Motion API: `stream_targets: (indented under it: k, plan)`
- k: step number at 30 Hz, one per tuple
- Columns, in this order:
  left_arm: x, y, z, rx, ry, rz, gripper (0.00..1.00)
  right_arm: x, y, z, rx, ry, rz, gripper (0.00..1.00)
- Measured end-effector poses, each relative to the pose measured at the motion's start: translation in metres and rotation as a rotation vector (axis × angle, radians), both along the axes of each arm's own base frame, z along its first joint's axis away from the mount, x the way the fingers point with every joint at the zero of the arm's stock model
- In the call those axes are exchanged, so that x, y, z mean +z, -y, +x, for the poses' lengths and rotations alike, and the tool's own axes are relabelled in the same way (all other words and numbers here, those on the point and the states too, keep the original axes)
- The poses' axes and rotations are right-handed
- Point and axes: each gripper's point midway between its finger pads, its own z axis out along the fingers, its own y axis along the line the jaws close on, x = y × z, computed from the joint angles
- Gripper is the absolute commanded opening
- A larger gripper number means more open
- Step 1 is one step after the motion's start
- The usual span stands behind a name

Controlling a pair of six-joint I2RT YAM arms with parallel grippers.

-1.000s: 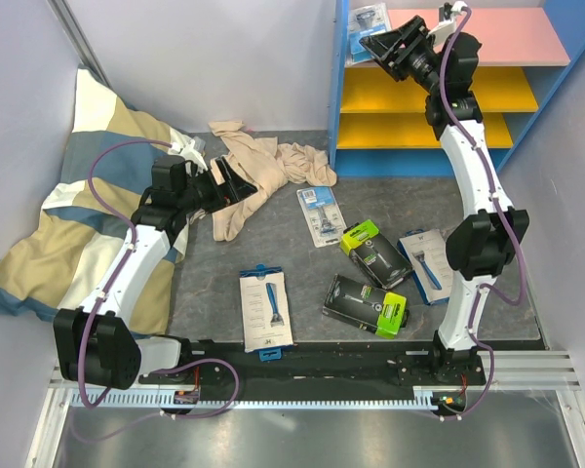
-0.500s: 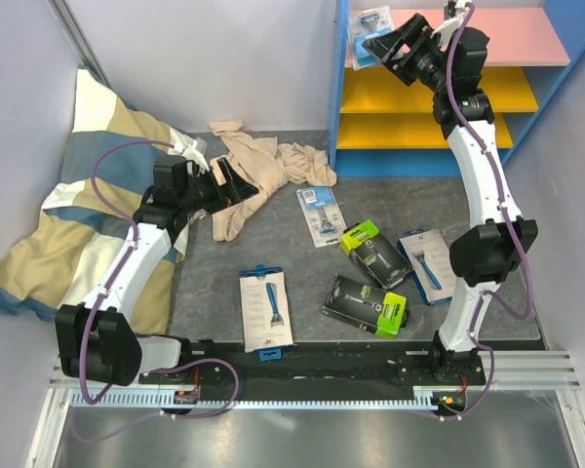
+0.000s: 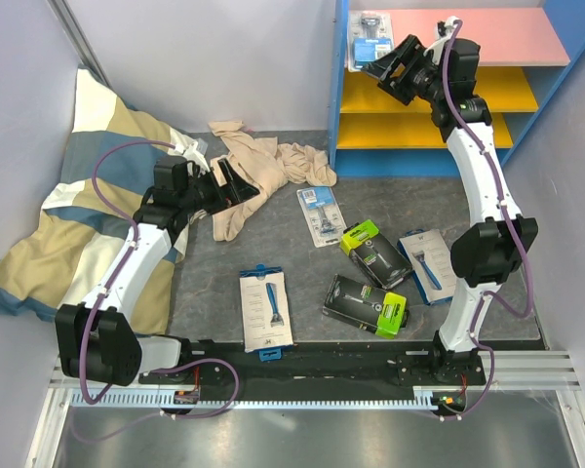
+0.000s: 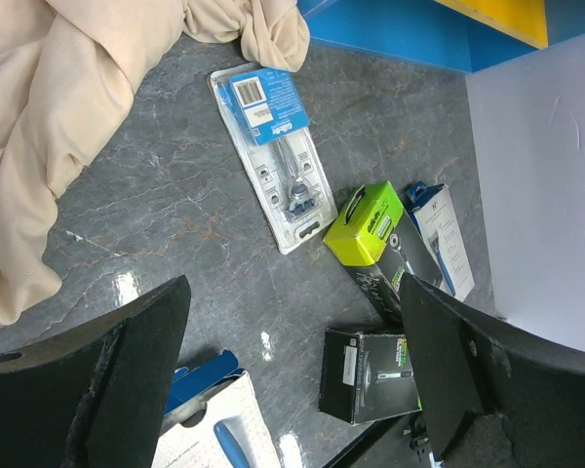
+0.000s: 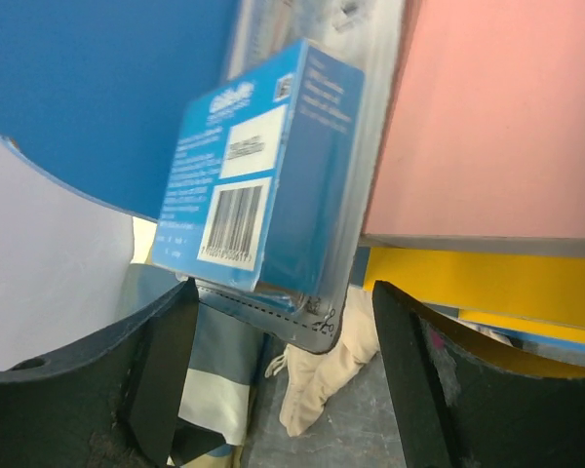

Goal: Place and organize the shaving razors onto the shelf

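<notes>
Overhead view of a grey worktop [image 3: 273, 244] with two robot arms bolted at its near edge. The right arm reaches up to a blue-framed shelf [image 3: 342, 88] standing at the far right.

One blister razor pack [image 3: 369, 29] lies flat on the left end of the pink top board [image 3: 507, 34], beside the blue side frame. Its near end reaches the board's front edge. The right claw [image 3: 388, 60] hangs just in front of that pack, released, fingers spread and gripping nothing. Its wrist view shows the pack's blue card and barcode above the two parted fingers.

Five more packs lie on the worktop:
- a second blister pack [image 3: 319, 214] near the middle
- a black box with a lime-green end [image 3: 368, 252] just right of it
- another black and lime box [image 3: 367, 304] nearer the arms
- a white-blue box [image 3: 427, 263] just beside the first lime box, to its right
- a second white-blue box [image 3: 265, 310] near the front edge

The left claw [image 3: 236, 182] hovers wide open and empty over the edge of a crumpled beige cloth [image 3: 263, 166]. A striped pillow [image 3: 68, 224] lies at the far left
</notes>
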Motion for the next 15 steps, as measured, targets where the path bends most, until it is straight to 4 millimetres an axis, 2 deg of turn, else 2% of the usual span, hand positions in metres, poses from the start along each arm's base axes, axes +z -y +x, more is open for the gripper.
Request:
stream_targets:
  k: [6, 9, 10, 13, 15]
  plan:
    - [-0.004, 0.000, -0.002, -0.002, -0.011, 0.001, 0.95, -0.006, 0.002, -0.003, 0.008, -0.014, 0.005, 0.77]
    - [-0.006, 0.000, -0.002, -0.002, -0.015, 0.001, 0.95, -0.004, 0.003, -0.007, 0.010, -0.006, 0.016, 0.65]
    - [-0.007, 0.000, -0.002, -0.002, -0.017, 0.001, 0.95, -0.002, 0.003, -0.008, 0.012, -0.002, 0.022, 0.58]
    - [-0.009, 0.000, -0.002, -0.003, -0.023, 0.002, 0.95, 0.004, 0.002, -0.009, 0.018, 0.014, 0.037, 0.47]
    - [-0.009, 0.000, -0.002, -0.003, -0.024, 0.002, 0.95, 0.008, 0.001, -0.009, 0.021, 0.027, 0.046, 0.44]
